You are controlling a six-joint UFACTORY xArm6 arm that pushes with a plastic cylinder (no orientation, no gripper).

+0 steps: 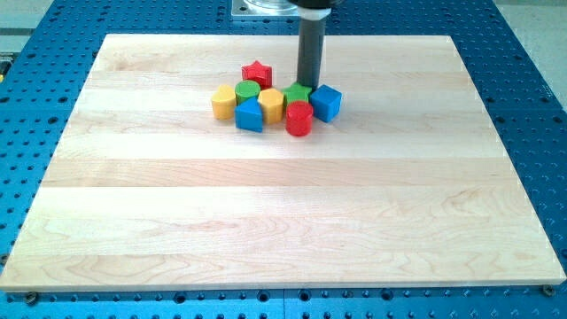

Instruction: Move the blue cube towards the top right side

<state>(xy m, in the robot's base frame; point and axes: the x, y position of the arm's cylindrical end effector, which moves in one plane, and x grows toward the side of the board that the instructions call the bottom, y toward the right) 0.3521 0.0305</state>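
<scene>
The blue cube (326,102) sits on the wooden board (283,213), at the right end of a tight cluster of blocks in the view's upper middle. My tip (308,85) stands just behind the cluster, above and to the left of the blue cube, close to the green block (297,93). A red cylinder (299,118) lies just left and below the blue cube, touching or nearly touching it. The rod's lower end is partly hidden behind the green block.
The cluster also holds a red star (257,73), a green cylinder (246,89), two yellow blocks (224,102) (271,104) and a second blue block (250,115). A blue perforated table (532,106) surrounds the board.
</scene>
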